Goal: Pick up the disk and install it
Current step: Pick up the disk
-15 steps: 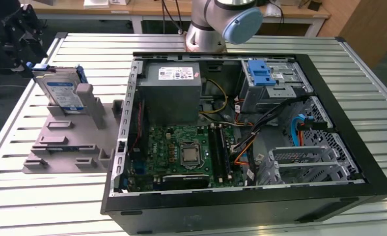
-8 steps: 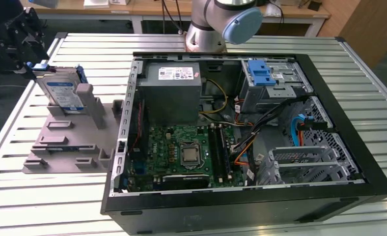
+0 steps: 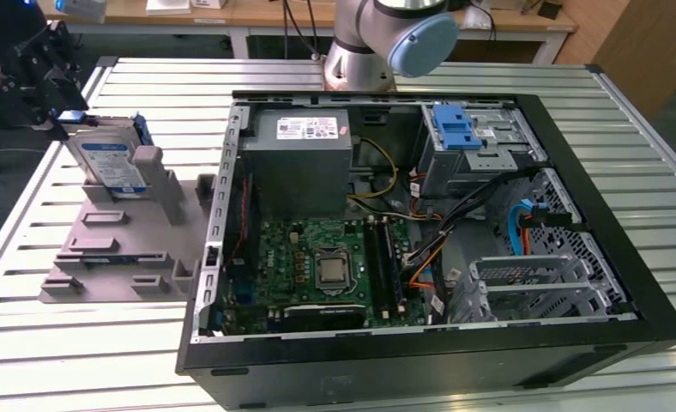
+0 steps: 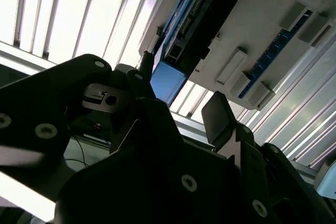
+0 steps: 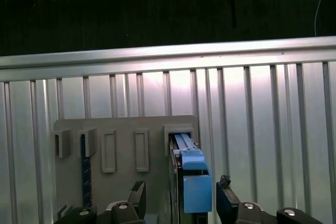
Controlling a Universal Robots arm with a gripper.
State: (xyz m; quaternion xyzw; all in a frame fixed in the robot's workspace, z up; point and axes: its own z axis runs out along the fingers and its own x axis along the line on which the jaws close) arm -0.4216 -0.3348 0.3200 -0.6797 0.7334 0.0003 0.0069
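Observation:
The disk (image 3: 107, 160) stands on edge in a grey holder (image 3: 126, 245) on the slatted table, at the exterior view's left. It is grey metal with a blue-and-white label and blue rails. My black gripper (image 3: 59, 118) hovers at the disk's upper end, open. In the first wrist view the disk (image 5: 191, 178) is edge-on, its blue rail between my two fingertips (image 5: 137, 191), one on each side with gaps. The second wrist view shows the same: the blue rail end (image 4: 167, 81) sits between the spread fingers (image 4: 216, 115), which do not touch it.
An open black computer case (image 3: 612, 257) lies to the holder's right in the exterior view. Inside are a grey power supply box (image 3: 301, 163), a green mainboard (image 3: 315, 266), loose cables and a silver drive cage with a blue latch (image 3: 457, 129). The arm's base (image 3: 367, 51) stands behind the case.

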